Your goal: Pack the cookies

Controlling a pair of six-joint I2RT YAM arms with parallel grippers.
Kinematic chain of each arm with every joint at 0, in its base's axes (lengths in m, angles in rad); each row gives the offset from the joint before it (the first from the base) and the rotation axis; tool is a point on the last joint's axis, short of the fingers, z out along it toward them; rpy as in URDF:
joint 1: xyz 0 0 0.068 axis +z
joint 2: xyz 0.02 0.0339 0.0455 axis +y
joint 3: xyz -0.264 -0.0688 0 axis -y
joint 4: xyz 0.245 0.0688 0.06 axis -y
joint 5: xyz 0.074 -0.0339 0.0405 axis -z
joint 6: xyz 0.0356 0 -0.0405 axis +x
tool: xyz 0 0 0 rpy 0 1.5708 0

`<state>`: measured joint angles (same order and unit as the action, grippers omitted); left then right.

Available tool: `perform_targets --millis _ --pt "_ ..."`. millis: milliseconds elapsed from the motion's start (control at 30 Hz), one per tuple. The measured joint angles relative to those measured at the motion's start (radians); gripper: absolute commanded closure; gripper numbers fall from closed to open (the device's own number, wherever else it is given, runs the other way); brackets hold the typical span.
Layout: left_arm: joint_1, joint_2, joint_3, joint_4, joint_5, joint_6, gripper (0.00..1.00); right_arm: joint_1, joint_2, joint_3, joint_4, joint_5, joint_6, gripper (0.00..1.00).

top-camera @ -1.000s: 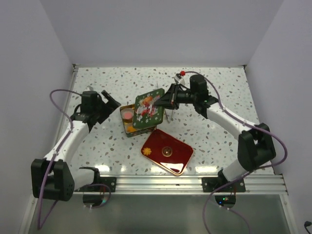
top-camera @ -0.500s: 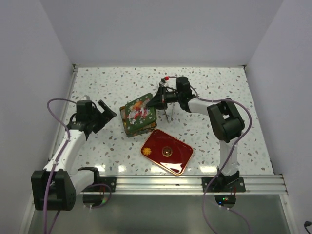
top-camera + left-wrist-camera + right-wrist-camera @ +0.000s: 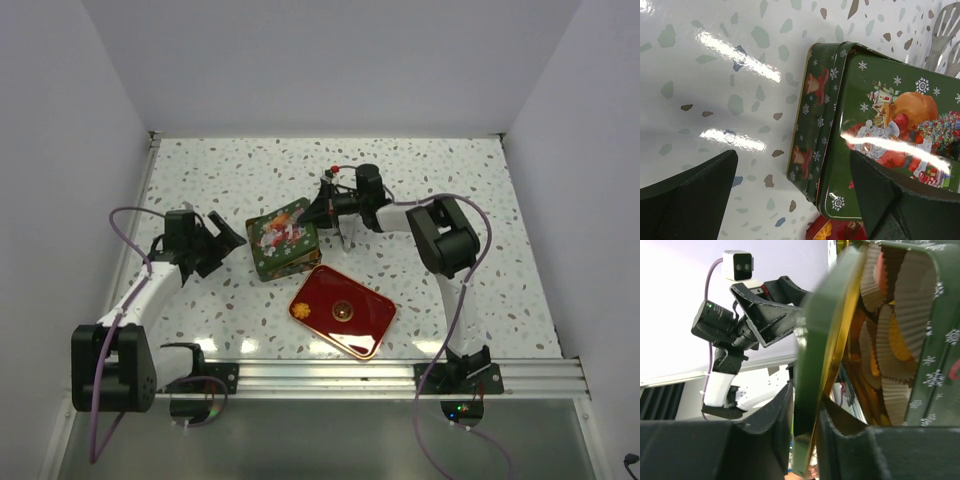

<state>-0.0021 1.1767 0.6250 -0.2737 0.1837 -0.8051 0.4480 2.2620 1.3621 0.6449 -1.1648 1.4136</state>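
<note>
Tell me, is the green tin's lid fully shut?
Ajar: the right fingers pinch the lid edge, and paper cups show through the gap.

you had a dark green rectangular metal tin (image 3: 812,150), its wall printed with red hats and white snowflakes. its green metal lid (image 3: 900,115) showed a christmas scene in orange, red and white. white pleated paper cups (image 3: 912,295) held yellow-orange and pink round cookies (image 3: 900,342). the glossy dark red rectangular tray (image 3: 368,320) was rimmed in gold; the white tabletop (image 3: 220,180) was flecked grey and brown.
</note>
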Motion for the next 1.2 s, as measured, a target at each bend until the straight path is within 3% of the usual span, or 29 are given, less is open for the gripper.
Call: perform_targets --millis 33,167,267,500,733,833,1000,1200 --pt "0.000 0.004 -0.005 0.005 0.002 -0.003 0.01 -0.002 0.004 0.003 -0.003 -0.003 -0.003 0.66" --pt "0.000 0.011 -0.026 0.027 0.009 -0.013 0.01 -0.004 0.009 0.023 -0.058 -0.006 -0.052 0.54" --pt "0.000 0.011 -0.034 0.031 0.011 -0.014 0.01 -0.008 0.009 0.043 -0.118 -0.006 -0.108 0.53" --pt "0.000 -0.003 -0.034 0.033 0.011 -0.022 0.01 -0.036 0.009 0.053 -0.308 -0.002 -0.254 0.52" --pt "0.000 -0.005 -0.034 0.034 0.011 -0.026 0.02 -0.071 0.008 0.259 -0.882 0.053 -0.618 0.52" --pt "0.000 -0.006 -0.034 0.034 0.011 -0.032 0.02 -0.078 0.003 0.307 -1.009 0.075 -0.708 0.52" --pt "0.000 -0.014 -0.034 0.034 0.011 -0.041 0.02 -0.082 -0.001 0.305 -1.138 0.101 -0.776 0.52" --pt "0.000 -0.019 -0.040 0.040 0.014 -0.042 0.02 -0.080 -0.001 0.282 -1.165 0.113 -0.789 0.55"
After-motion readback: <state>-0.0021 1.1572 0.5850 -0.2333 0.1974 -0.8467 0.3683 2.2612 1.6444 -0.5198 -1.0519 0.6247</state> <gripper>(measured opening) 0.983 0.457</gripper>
